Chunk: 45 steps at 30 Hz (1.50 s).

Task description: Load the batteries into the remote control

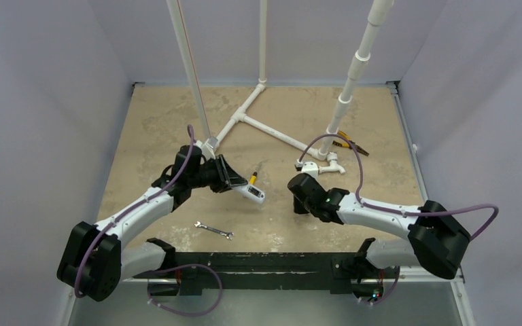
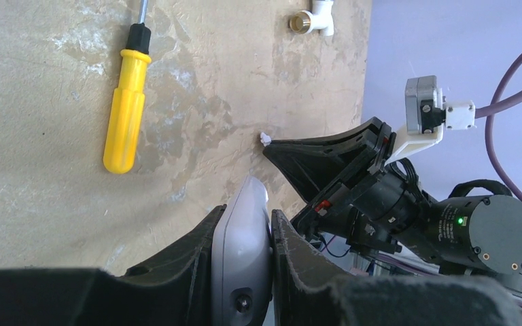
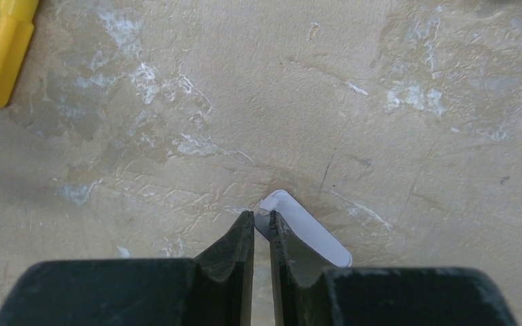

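Gripping the remote control (image 2: 245, 234) edge-on, left jaws; yellow screwdriver (image 2: 128, 102) nearby.

Soft, even overhead light keeps the worktop (image 1: 156, 129) bright, without glare. Faint diffuse shadows lie just beneath the left end effector (image 2: 248, 217) and right end effector (image 3: 262, 217). In the wrist views the near fingers, and the remote control (image 2: 245, 241) clamped in the left one, look slightly blurred.

Yellow-handled screwdriver (image 2: 128, 109) on beige table (image 1: 156, 115), small wrench (image 1: 214, 230), white pipe frame (image 1: 258, 125), pliers (image 1: 352, 144) beside it
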Each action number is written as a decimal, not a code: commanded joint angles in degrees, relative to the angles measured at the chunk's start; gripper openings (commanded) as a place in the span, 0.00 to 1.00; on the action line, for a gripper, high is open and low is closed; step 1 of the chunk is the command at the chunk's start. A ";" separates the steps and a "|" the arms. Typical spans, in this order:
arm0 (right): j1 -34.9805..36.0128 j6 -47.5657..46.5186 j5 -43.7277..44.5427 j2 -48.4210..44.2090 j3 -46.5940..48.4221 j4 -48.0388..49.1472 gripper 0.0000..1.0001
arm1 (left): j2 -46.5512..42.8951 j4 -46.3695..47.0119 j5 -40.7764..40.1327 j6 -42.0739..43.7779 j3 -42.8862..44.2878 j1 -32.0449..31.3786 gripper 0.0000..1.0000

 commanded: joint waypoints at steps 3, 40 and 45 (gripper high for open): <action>-3.70 -0.21 -5.55 -2.50 -0.05 -0.46 0.00 | 0.33 3.59 1.57 -0.58 2.87 0.39 0.00; -23.12 -5.85 -26.76 -1.49 0.43 4.89 0.00 | 0.28 4.21 0.88 -0.88 2.25 0.48 0.00; -23.51 -7.68 -27.35 -1.24 0.82 4.79 0.00 | 0.43 4.23 1.05 -0.73 2.55 0.56 0.00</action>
